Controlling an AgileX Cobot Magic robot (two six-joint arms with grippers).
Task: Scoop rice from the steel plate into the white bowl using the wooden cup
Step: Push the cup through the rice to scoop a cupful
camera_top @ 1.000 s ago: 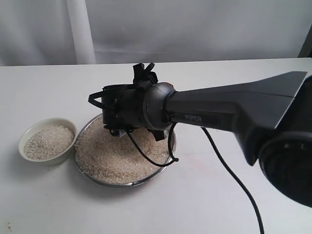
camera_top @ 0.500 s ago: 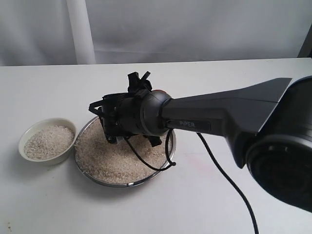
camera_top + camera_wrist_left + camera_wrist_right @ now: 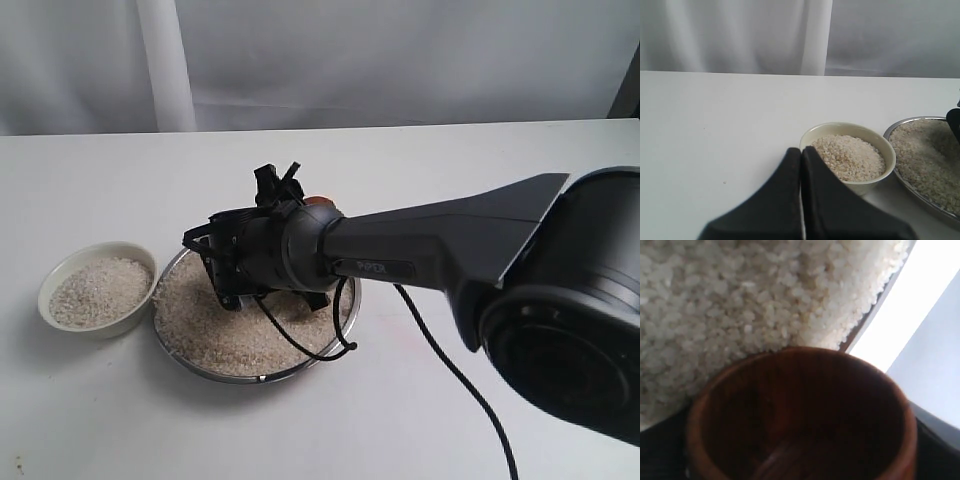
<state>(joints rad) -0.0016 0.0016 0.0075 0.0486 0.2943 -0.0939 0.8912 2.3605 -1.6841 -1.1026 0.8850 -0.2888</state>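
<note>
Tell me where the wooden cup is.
In the right gripper, over the steel plate: the right wrist view shows the wooden cup, empty, close above the rice, near the plate's rim.

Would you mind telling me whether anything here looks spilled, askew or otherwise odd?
Nothing stands out. The rice lies inside the plate and the bowl, with no clear spill on the table. The cup is empty, just above the plate's rice.

Polished wooden cup [image 3: 800, 415], shiny steel plate [image 3: 262, 379], smooth white bowl [image 3: 867, 187]
</note>
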